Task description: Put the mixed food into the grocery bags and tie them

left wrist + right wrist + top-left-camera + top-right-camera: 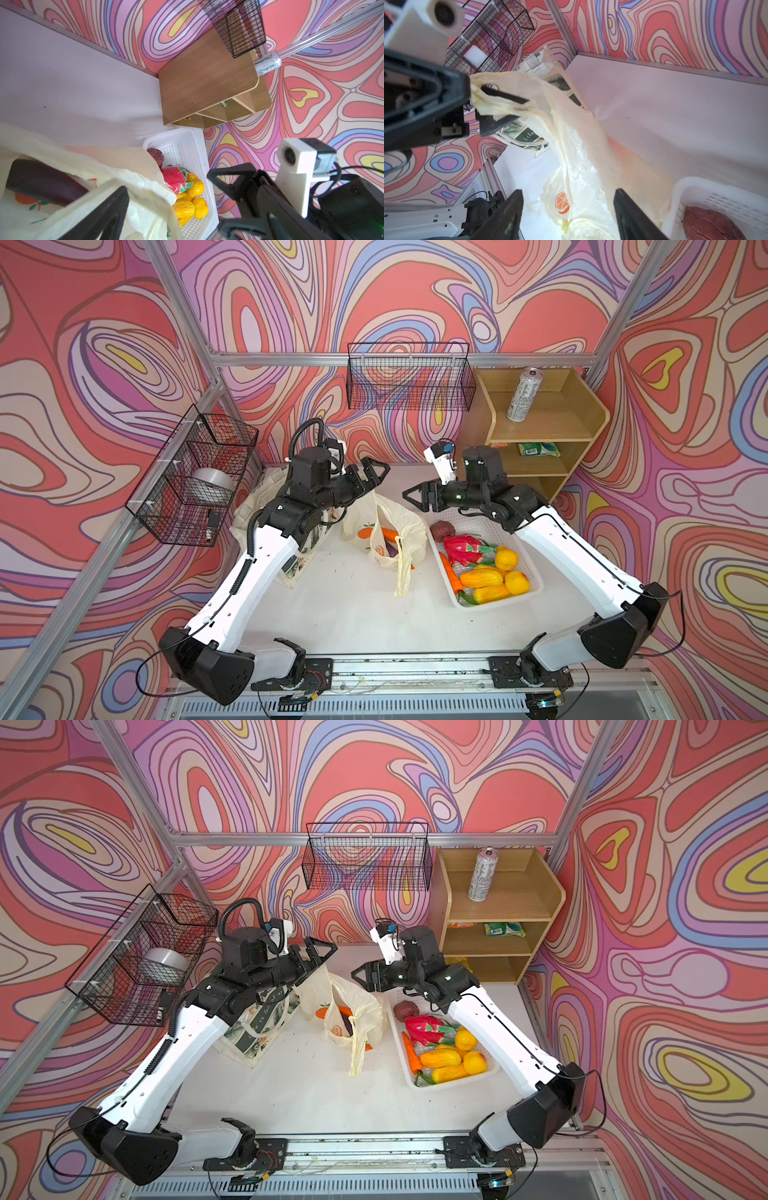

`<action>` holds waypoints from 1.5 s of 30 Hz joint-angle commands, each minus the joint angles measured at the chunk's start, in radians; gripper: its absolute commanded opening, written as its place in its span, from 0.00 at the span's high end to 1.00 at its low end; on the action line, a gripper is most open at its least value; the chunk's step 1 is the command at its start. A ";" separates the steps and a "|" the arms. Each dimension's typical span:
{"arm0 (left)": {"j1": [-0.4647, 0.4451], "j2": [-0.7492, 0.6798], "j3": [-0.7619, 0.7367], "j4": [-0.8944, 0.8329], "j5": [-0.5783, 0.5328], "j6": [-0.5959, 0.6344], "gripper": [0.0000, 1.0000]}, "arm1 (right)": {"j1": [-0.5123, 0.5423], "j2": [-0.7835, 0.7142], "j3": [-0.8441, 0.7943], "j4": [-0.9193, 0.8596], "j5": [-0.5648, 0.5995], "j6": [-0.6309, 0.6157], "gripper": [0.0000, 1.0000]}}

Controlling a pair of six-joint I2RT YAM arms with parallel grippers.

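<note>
Probably tips thin pale-yellow plastic carrier bag (409, 526) on retract, with handle draped over one finger (506, 96) of wide-open left gripper (379, 477); right gripper (568, 190) open, empty.

We find the canvas tote (249, 1040) at left, the plastic bag (409, 526) in the centre, the basket (500, 598) holding toy fruits (482, 578) at right, and the can (524, 394) atop the shelf (552, 423) behind.

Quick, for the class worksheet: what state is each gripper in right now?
Left gripper: jaws open, pale-yellow plastic carrier bag handle draped over one jaw.
Right gripper: jaws open, holding nothing.
</note>
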 commanded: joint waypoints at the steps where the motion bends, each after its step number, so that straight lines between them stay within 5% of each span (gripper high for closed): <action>1: 0.022 0.013 0.063 -0.074 0.047 0.060 0.00 | 0.043 0.005 0.022 0.043 0.049 -0.058 0.28; 21: 0.097 0.082 0.190 -0.148 0.200 0.102 0.00 | 0.152 0.281 0.228 0.190 0.026 -0.160 0.26; 23: 0.097 0.087 0.200 -0.176 0.204 0.122 0.00 | 0.152 0.334 0.261 0.199 0.034 -0.151 0.31; 25: 0.100 0.098 0.211 -0.213 0.213 0.149 0.00 | 0.151 0.354 0.286 0.212 0.039 -0.144 0.45; 27: 0.123 0.110 0.220 -0.245 0.251 0.177 0.00 | 0.151 0.360 0.302 0.222 0.037 -0.135 0.83; 29: 0.165 0.116 0.227 -0.279 0.290 0.202 0.00 | 0.144 0.354 0.298 0.235 0.045 -0.120 1.00; 34: 0.283 0.081 0.208 -0.342 0.416 0.277 0.00 | 0.093 0.313 0.246 0.272 0.038 -0.040 1.00; 39: 0.300 0.027 0.136 -0.429 0.496 0.398 0.00 | 0.054 0.301 0.219 0.298 0.007 0.019 1.00; 41: 0.300 -0.029 0.087 -0.416 0.460 0.420 0.00 | 0.054 0.297 0.220 0.297 0.002 0.020 1.00; 45: 0.300 -0.210 -0.036 -0.301 0.213 0.443 0.00 | 0.053 0.292 0.253 0.267 -0.049 0.014 1.00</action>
